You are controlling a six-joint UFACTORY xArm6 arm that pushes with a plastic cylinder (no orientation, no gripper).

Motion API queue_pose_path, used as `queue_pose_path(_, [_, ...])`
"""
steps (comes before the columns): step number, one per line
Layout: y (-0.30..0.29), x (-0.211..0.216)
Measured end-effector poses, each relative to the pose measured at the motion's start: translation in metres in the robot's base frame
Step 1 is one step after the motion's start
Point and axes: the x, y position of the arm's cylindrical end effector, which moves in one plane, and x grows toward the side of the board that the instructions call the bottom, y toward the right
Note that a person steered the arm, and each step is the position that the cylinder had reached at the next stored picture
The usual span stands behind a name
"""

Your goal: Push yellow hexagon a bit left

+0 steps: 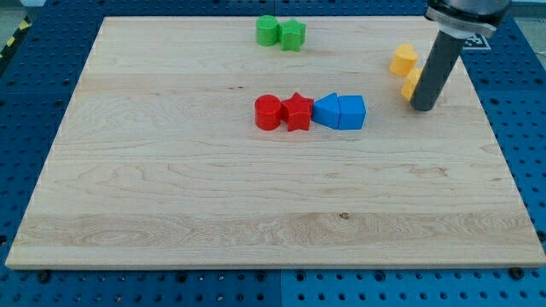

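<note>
Two yellow blocks lie near the board's right edge. The upper yellow block looks heart-like. The lower yellow block is partly hidden behind my dark rod, so its shape is unclear. My tip rests on the board just right of and below the lower yellow block, touching or nearly touching it. The rod rises to the view's top right.
A red cylinder, a red star, a blue wedge-like block and a blue cube sit in a tight row at mid-board. Two green blocks sit together near the top edge. The wooden board's right edge is close to my tip.
</note>
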Motion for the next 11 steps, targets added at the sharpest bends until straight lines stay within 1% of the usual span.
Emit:
queue_pose_path(1, [0.0, -0.009])
queue_pose_path(2, [0.005, -0.009])
queue_pose_path(4, [0.041, -0.011])
queue_pose_path(5, [0.041, -0.013])
queue_pose_path(6, [0.041, -0.026])
queue_pose_path(7, [0.038, -0.042])
queue_pose_path(10, [-0.015, -0.04])
queue_pose_path(11, [-0.015, -0.014])
